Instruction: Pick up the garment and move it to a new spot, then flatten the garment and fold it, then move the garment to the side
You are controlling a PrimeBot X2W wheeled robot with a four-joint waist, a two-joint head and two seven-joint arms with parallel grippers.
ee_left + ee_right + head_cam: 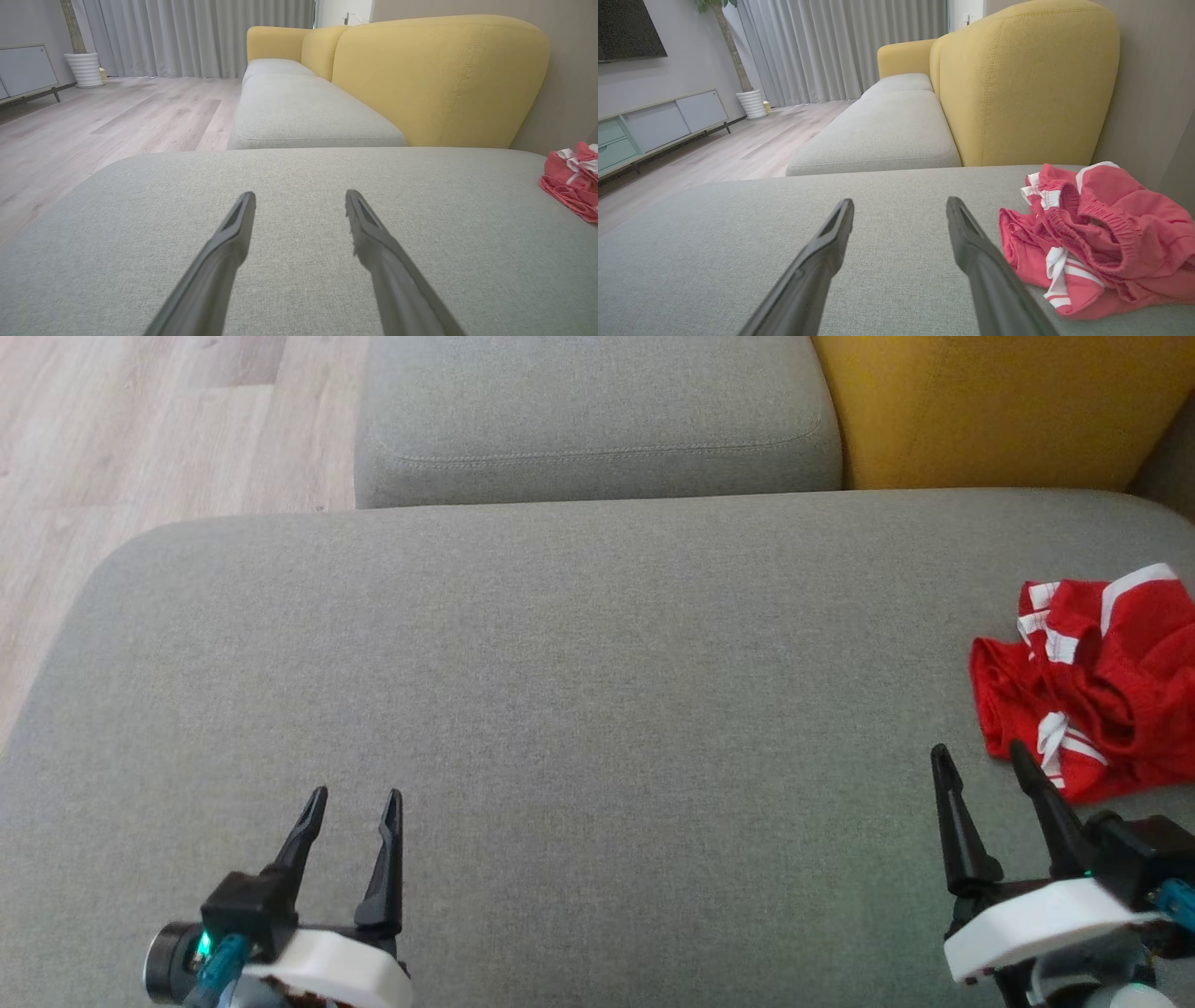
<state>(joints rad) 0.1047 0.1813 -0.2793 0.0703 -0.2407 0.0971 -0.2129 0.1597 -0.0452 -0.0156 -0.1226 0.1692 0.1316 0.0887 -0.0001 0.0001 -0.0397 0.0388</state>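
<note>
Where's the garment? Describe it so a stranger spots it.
Find the wide grey fabric seat cushion in front of the yellow backrest. Near its right edge, just past the right pincer, lies a crumpled red garment with white stripes, the only bright thing on the grey.

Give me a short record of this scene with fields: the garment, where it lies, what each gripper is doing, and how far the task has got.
garment: red shorts with white stripes, crumpled in a heap
location: far right of the grey seat cushion
left gripper: open, empty, over bare cushion, well away from the garment
right gripper: open, empty, close beside the garment, not gripping it
surroundings: yellow backrest, wooden floor
task stage: garment not yet picked up
</note>
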